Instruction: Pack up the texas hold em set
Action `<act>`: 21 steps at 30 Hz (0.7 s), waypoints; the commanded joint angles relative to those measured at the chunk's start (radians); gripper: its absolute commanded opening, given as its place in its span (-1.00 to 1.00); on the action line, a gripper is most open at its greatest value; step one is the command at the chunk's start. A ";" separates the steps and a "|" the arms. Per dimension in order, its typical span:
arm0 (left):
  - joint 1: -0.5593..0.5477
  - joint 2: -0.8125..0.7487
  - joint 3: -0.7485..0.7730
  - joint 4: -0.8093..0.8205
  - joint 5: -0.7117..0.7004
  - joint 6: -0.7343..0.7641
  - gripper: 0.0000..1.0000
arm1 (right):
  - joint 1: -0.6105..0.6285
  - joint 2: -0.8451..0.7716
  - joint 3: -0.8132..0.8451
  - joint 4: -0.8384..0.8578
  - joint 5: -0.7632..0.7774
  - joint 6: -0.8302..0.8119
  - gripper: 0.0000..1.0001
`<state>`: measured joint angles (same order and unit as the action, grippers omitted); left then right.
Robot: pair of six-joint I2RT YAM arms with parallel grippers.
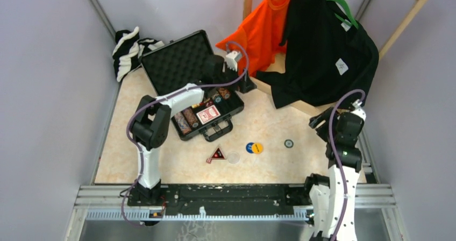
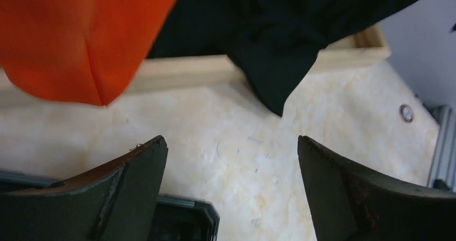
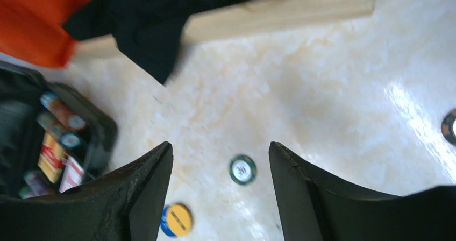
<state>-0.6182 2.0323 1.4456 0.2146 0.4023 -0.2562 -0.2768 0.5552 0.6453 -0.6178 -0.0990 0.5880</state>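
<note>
Our left end effector [image 2: 231, 141] hangs open, holding nothing, with the briefcase [image 2: 185, 218] corner just beside one finger. Our right end effector [image 3: 220, 147] is open too, empty; beneath its gap a green chip [image 3: 242, 169] lies on the counter [image 3: 322, 117], blue-yellow discs [image 3: 176, 220] near, briefcase farther off.

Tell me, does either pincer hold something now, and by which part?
Nothing is held. The left pincer and the right pincer both stand open and empty.

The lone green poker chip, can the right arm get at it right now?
Probably yes: the green poker chip lies alone on bare table, and the right gripper is open and empty nearby.
</note>
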 commanded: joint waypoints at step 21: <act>0.141 -0.137 0.140 -0.217 0.045 0.058 0.99 | 0.545 0.729 0.015 0.080 0.359 -0.092 0.33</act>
<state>-0.4744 1.9049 1.6073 0.0402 0.4694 -0.2085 0.2596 1.2510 0.6155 -0.5877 0.1631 0.5003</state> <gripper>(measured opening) 0.996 0.675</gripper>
